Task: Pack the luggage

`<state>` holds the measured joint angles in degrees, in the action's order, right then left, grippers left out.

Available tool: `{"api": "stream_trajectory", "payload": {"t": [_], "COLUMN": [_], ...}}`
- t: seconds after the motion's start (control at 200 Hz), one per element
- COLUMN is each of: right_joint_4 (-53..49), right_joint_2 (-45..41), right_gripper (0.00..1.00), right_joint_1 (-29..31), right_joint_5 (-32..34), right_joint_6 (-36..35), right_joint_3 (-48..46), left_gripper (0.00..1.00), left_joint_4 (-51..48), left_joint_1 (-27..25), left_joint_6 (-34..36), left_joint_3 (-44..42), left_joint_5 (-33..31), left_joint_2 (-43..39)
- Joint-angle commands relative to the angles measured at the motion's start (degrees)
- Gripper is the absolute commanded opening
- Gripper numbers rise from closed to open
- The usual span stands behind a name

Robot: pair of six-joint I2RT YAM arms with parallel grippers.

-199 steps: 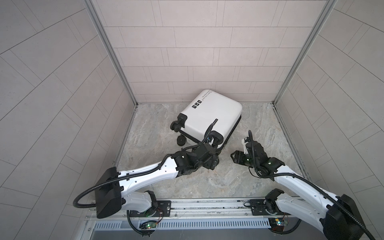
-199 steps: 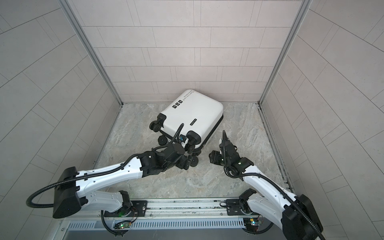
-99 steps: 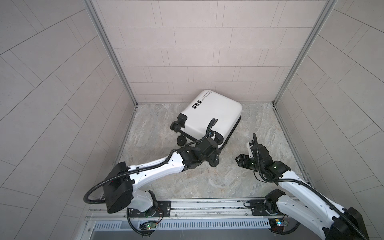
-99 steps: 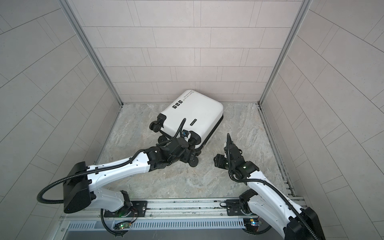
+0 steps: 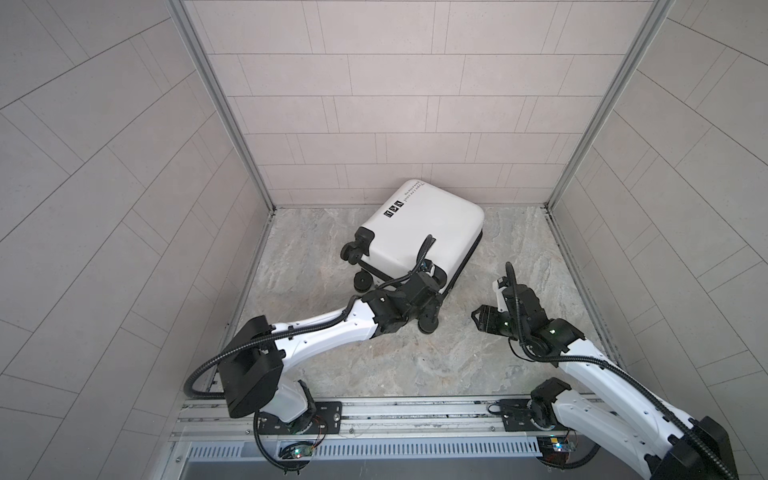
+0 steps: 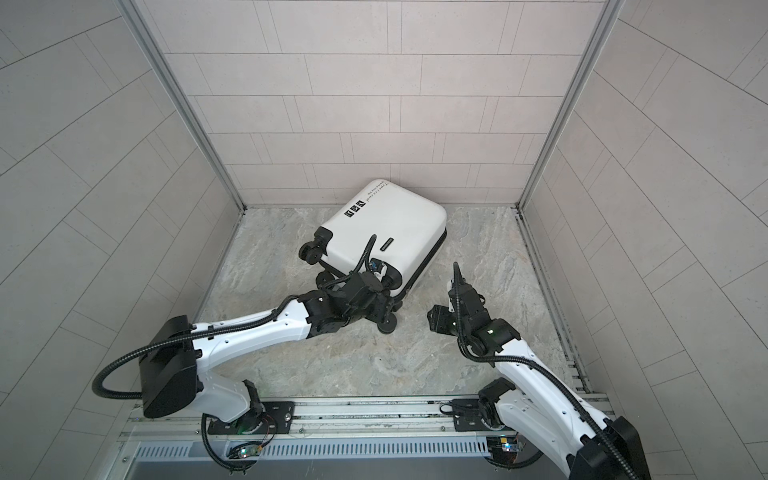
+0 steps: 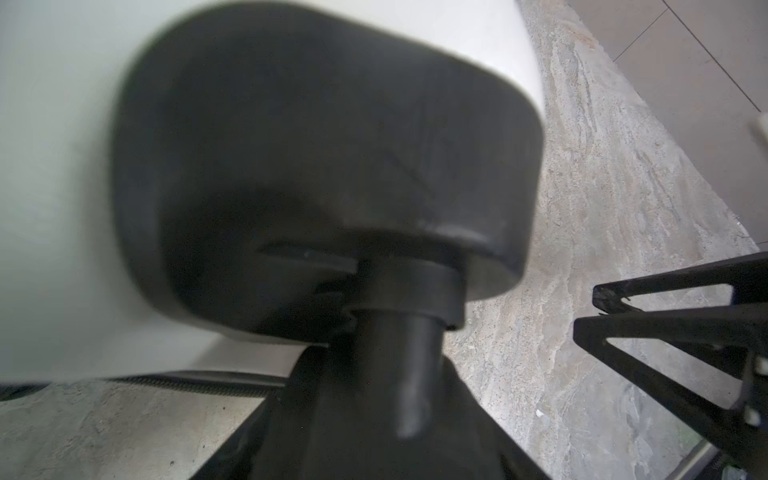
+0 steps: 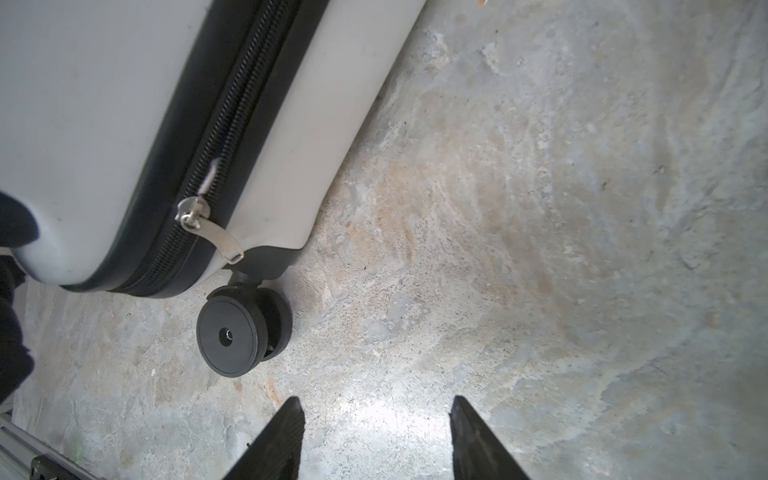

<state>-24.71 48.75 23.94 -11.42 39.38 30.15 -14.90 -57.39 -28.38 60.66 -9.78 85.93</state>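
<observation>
Closed white luggage [image 5: 419,232] lies on the stone floor [image 5: 316,257] near the back wall [image 5: 395,124]. Left gripper [image 5: 432,286] crowds a wheel mount [image 7: 324,166], probably to reposition it; its grip is unclear. Right gripper [image 8: 375,401] hovers beside, fingers apart, empty.

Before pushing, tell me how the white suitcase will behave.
Probably stiff: the suitcase has a hard-looking, smooth shell. Lying on its broad side, it should slide rather than tip. The spinner wheel near the floor may swivel or catch.

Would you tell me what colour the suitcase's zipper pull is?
Silver zipper pull, clearest in the right wrist view.
</observation>
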Motion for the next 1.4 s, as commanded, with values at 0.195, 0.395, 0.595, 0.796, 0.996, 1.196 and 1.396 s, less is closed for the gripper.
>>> {"api": "stream_trajectory", "payload": {"t": [0.195, 0.395, 0.595, 0.796, 0.996, 1.196, 1.396], "right_joint_4": [1.56, 11.09, 21.78, 30.07, 33.44, 31.98, 17.11], "right_joint_2": [-2.15, -1.96, 1.4, 8.66, 12.42, 11.71, 14.69], "right_gripper": [0.62, 0.63, 0.59, 0.54, 0.53, 0.52, 0.62], "right_joint_1": [-0.17, -0.04, -0.11, 1.2, 7.76, 10.34, 10.26], "right_joint_5": [-1.37, -5.04, -8.9, -14.48, -9.99, -1.92, 14.86], "right_joint_6": [-3.73, -7.73, -9.44, -11.63, -16.74, -15.36, -4.75], "right_joint_3": [1.58, 0.2, -1.23, -1.55, -1.82, -1.87, 4.72], "left_gripper": [0.49, 0.15, 0.0, 0.0, 0.0, 0.0, 0.0], "left_joint_4": [1.72, 1.05, -0.03, -1.4, -3.43, -3.87, -2.37], "left_joint_1": [0.6, 1.0, 1.42, 2.23, 3.23, 4.06, 4.15], "left_joint_6": [-0.45, -0.55, -0.55, -0.49, -0.01, 0.21, 0.05], "left_joint_3": [2.41, 1.95, 0.54, -1.38, -3.33, -4.4, -4.9], "left_joint_5": [-0.61, -0.11, -1.07, -2.41, -3.97, -3.26, -2.26], "left_joint_2": [0.57, 0.34, -1.67, -5.87, -10.42, -11.82, -11.92]}}
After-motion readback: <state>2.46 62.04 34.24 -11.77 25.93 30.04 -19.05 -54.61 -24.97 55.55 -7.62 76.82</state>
